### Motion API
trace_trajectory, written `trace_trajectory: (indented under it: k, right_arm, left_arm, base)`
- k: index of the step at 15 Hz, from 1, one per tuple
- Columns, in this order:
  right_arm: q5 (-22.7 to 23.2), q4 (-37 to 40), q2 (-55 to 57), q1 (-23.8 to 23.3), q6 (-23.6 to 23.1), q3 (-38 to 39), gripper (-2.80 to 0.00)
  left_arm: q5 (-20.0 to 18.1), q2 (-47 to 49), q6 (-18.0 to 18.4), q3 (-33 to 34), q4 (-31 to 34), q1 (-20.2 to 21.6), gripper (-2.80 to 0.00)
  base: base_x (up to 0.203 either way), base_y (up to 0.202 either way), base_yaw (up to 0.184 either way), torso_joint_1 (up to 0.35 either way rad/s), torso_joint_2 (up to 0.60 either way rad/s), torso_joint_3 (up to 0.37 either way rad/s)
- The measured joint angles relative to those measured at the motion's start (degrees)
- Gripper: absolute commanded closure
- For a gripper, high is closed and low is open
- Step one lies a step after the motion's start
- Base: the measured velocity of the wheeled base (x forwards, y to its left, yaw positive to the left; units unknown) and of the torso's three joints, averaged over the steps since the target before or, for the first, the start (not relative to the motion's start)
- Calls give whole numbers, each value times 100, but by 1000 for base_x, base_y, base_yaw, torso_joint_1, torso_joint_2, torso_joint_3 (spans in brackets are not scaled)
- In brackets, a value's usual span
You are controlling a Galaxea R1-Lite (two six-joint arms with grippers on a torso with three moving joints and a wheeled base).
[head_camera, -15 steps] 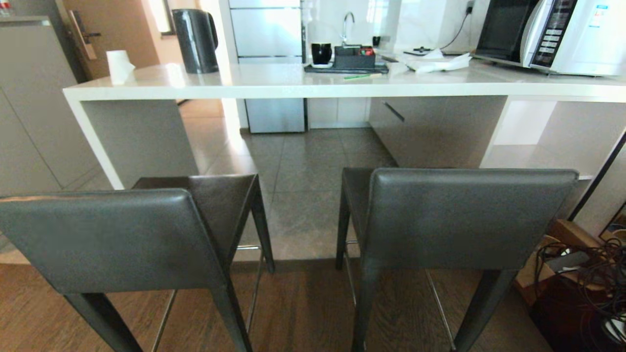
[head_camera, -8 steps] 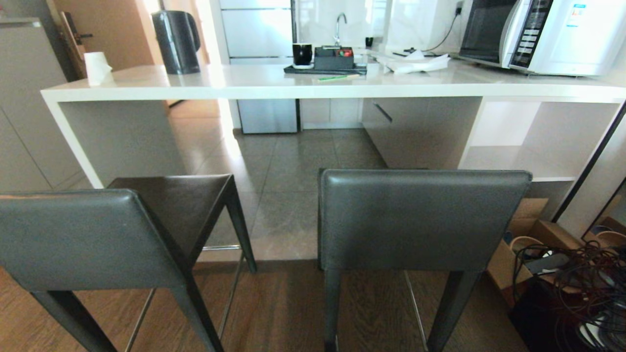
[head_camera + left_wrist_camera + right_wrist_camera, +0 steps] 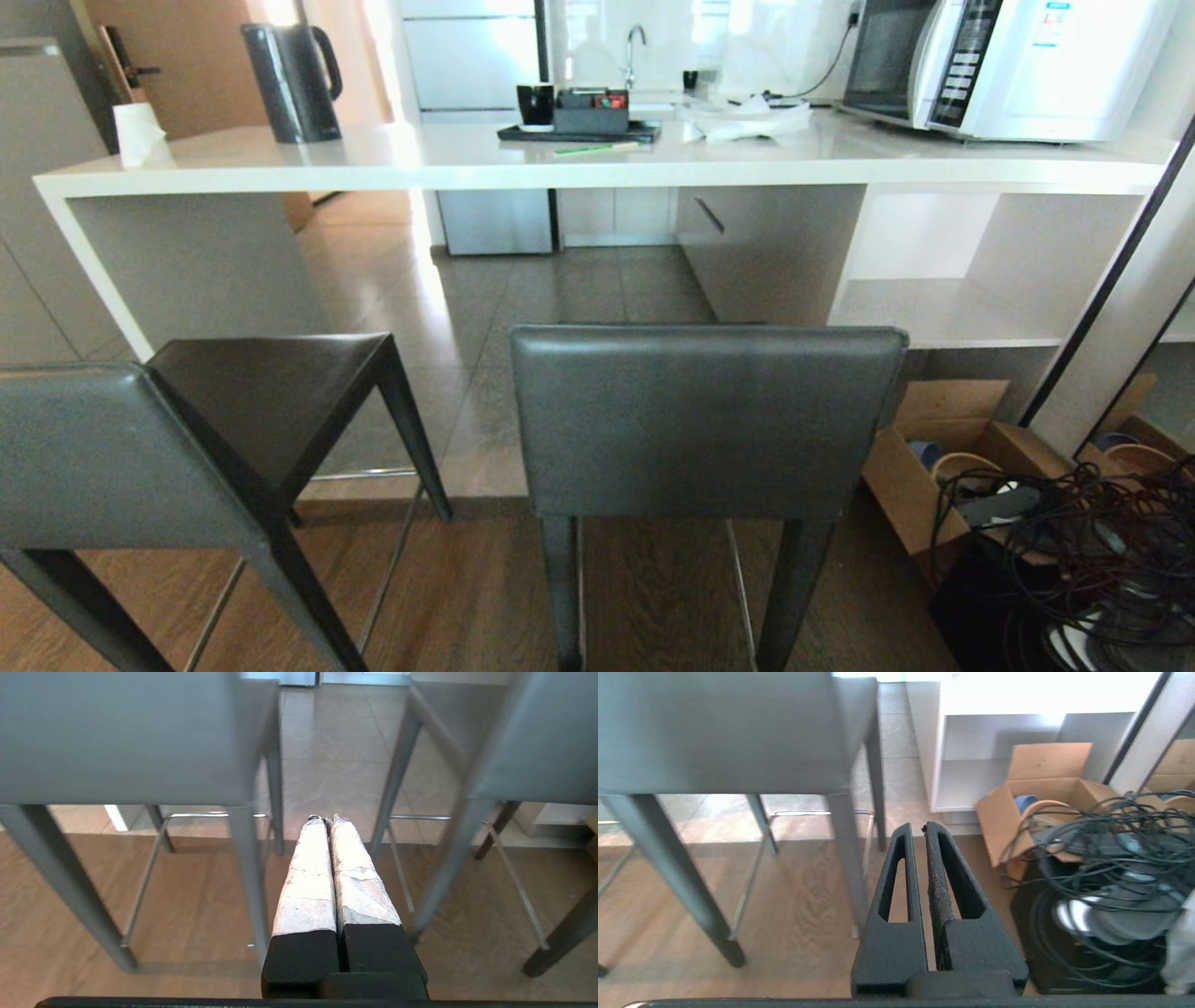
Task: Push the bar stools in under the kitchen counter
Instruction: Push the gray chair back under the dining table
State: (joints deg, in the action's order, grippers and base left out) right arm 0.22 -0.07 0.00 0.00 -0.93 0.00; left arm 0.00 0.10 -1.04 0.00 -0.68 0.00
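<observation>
- The left stool (image 3: 121, 457) is cut off by the head view's left edge.
- The right stool's (image 3: 705, 420) backrest hides its seat.
- The microwave (image 3: 1004, 65) on the desk (image 3: 373, 173) loses its top.
- Both stools' feet run off-frame.
</observation>
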Motion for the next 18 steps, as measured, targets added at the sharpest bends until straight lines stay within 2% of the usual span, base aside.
trace_trajectory:
  k: [4,13,18]
  right_arm:
    - [1,2,0,1,1,0,0]
    - [2,1,0,0,-1,0,0]
    - [2,5,0,0,2,0,0]
  left_arm:
    - [-2,0,-1,0,0,-5,0]
    - [0,0,-1,0,0,-10,0]
    - [-1,0,-1,0,-2,-7,0]
  base:
    - [0,-162,2,3,1,2]
    - [0,0,0,0,0,0]
    - [169,0,0,1,5,2]
